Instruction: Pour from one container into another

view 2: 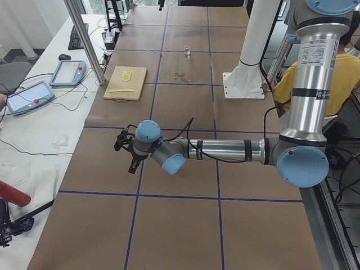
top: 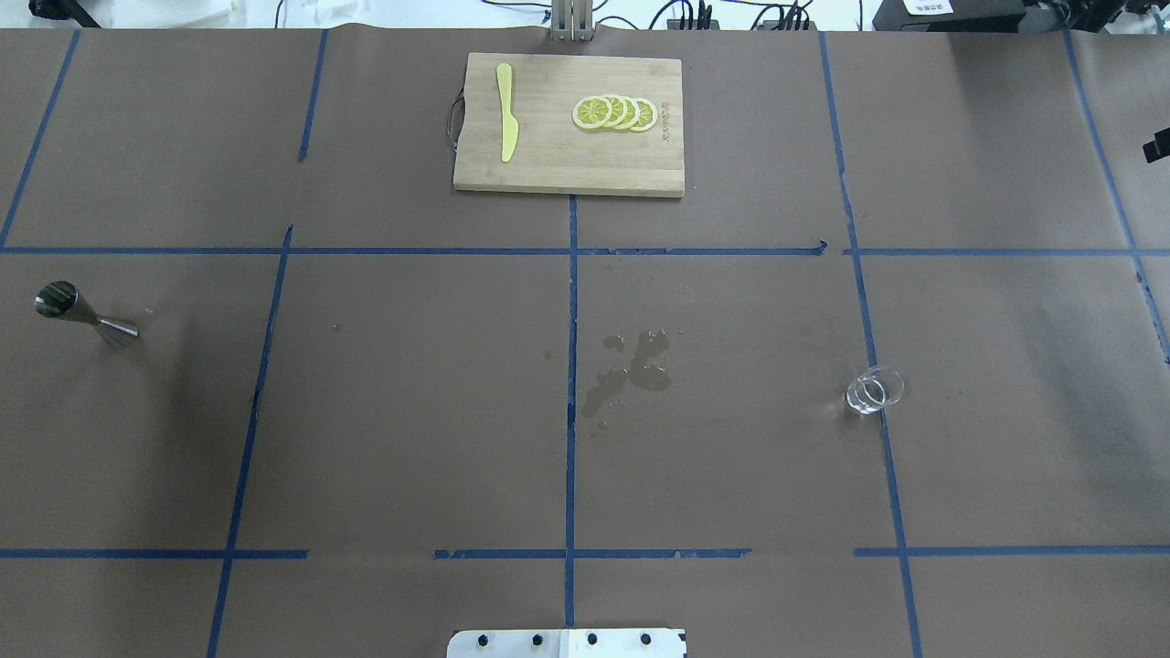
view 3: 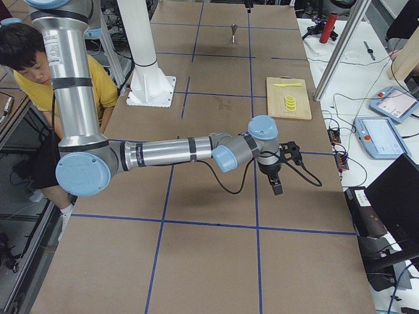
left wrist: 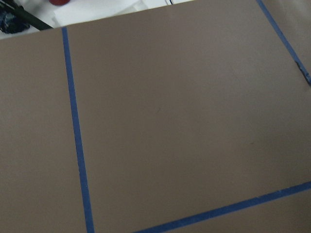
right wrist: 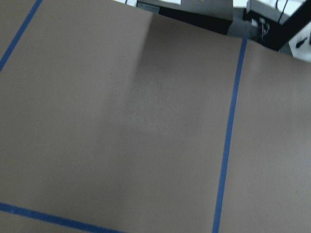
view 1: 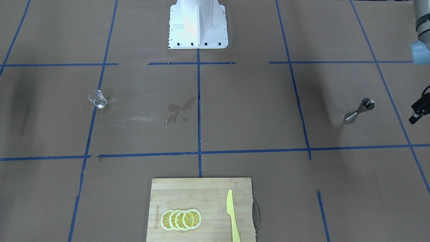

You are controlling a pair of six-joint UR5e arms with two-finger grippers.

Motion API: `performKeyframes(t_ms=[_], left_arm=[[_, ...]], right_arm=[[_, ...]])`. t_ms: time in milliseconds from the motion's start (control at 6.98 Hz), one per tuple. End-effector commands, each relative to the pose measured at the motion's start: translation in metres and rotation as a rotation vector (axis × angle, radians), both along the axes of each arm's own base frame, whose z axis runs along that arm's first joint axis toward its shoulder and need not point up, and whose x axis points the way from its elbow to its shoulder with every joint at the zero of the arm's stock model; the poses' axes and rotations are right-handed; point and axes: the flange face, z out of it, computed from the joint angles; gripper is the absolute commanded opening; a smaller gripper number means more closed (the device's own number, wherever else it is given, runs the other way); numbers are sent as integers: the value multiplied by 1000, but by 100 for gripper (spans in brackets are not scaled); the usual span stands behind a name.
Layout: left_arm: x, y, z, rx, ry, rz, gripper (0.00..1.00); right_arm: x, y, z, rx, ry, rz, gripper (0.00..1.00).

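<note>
The left gripper [view 2: 133,163] hangs over bare brown paper at the robot's left end of the table [top: 411,439], and the right gripper [view 3: 276,184] hangs likewise at the right end. For both, the fingers are wide open, and neither holds anything that can be seen. The clear glass cup [top: 875,390] stands upright on the robot's right side, on a blue tape line [top: 891,475]; whether it holds liquid cannot be made out. The steel jigger [top: 87,315] stands on its narrower cone far over on the robot's left, well apart from the cup. Between the 2, near the table's middle, lies a small wet puddle [top: 631,370]. At the far edge sits a wooden cutting board [top: 567,174] bearing 4 overlapping lemon slices [top: 614,112] and a yellow knife [top: 505,123]. A person in a yellow shirt [view 3: 105,85] sits behind the robot's base.
</note>
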Motion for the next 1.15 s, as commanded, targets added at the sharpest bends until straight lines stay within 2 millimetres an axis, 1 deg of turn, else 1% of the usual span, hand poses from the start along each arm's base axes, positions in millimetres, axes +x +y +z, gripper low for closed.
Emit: performKeyframes(t_ms=[0, 143, 287, 430, 573, 716, 860, 1003], left_arm=[[-19, 3, 22, -84, -20, 84, 99], [-55, 4, 38, -82, -76, 120, 99], [-86, 8, 45, -131, -91, 108, 100], [-92, 10, 34, -161, -90, 99, 100], [-106, 13, 38, -210, -99, 69, 100], [-130, 21, 45, -251, -154, -9, 100], [-131, 26, 48, -373, -160, -149, 100], [-130, 24, 43, -352, -159, -172, 100]], right_arm=[[35, 18, 38, -133, -60, 1, 100], [45, 24, 45, -142, -38, -84, 100], [59, 29, 47, -154, -20, -219, 100], [66, 36, 39, -118, -10, -274, 100], [67, 42, 45, -127, 1, -272, 100], [67, 59, 71, -176, 6, -273, 100], [59, 53, 70, -135, 8, -283, 100], [59, 50, 75, -119, 9, -274, 100]])
